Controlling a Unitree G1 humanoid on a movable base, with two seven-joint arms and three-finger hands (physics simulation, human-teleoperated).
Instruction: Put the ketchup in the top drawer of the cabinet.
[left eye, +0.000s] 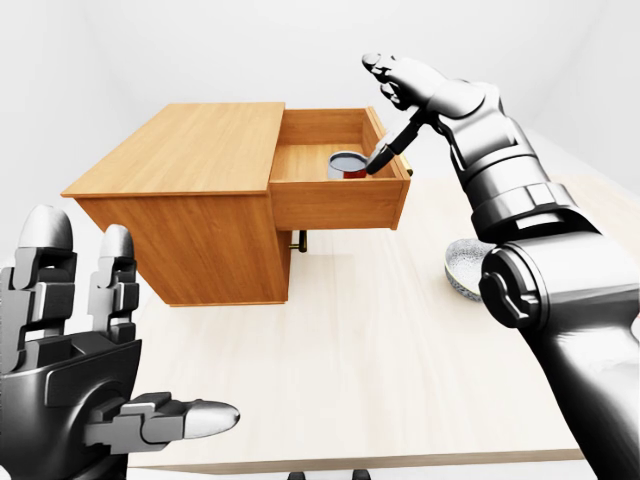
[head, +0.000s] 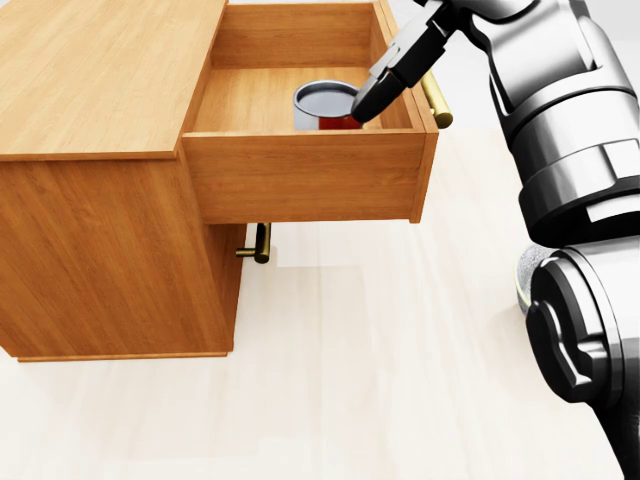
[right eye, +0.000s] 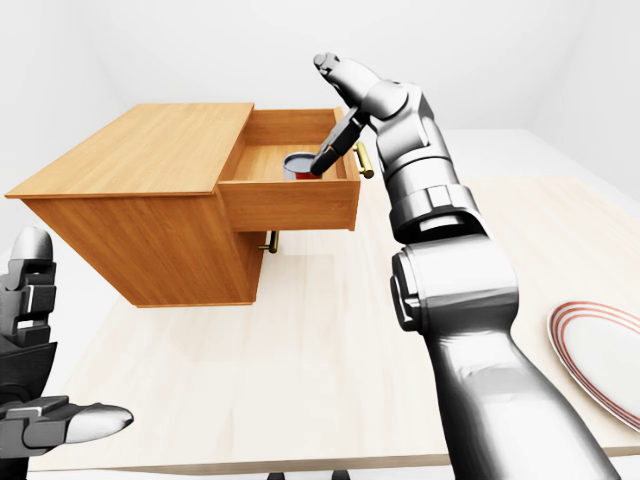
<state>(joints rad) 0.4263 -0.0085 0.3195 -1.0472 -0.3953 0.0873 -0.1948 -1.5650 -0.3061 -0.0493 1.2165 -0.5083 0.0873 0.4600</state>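
The wooden cabinet (head: 100, 90) stands on the table with its top drawer (head: 300, 175) pulled open. The ketchup (head: 322, 104), a red container with a grey top, stands upright inside the drawer near its right side. My right hand (left eye: 385, 115) hovers over the drawer's right edge. Its fingers (left eye: 385, 70) are stretched out open, and the dark thumb (head: 385, 80) points down at the ketchup's rim without gripping it. My left hand (left eye: 90, 340) is open and empty at the lower left of the left-eye view, well away from the cabinet.
A brass handle (head: 435, 100) sits on the open drawer's face, and a second handle (head: 260, 243) on the shut lower drawer. A grey bowl (left eye: 462, 265) lies right of the cabinet behind my right arm. A red-rimmed plate (right eye: 600, 350) lies on the light table (head: 380, 380) at far right.
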